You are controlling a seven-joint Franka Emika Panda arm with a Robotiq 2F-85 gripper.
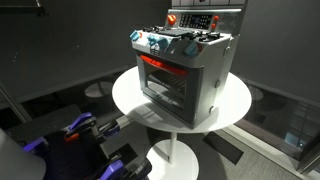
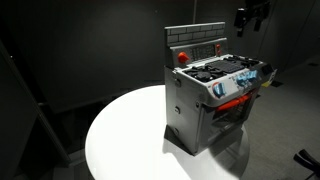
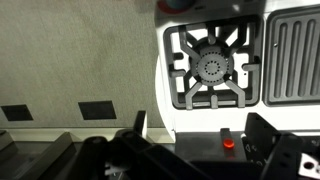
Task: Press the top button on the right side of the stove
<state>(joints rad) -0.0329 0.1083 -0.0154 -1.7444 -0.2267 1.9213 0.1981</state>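
The silver-grey toy stove [image 1: 190, 75] stands on a round white table [image 1: 128, 100]. It has a red oven door handle, blue-white knobs and an upright back panel, and it shows in both exterior views [image 2: 205, 100]. A red button [image 2: 182, 57] sits at a top corner by the back panel. My gripper [image 2: 251, 15] hangs above and beyond the stove. In the wrist view it looks down on a black burner grate [image 3: 212, 65]. Its fingers [image 3: 205, 135] stand apart with nothing between them. A small red button on the stove's back panel shows between them.
The white table [image 2: 120, 140] has bare room beside the stove. A second ribbed grill plate [image 3: 295, 55] lies next to the burner. Grey carpet with flat dark rectangular patches lies below. Dark blue-black equipment [image 1: 80, 130] sits low near the table.
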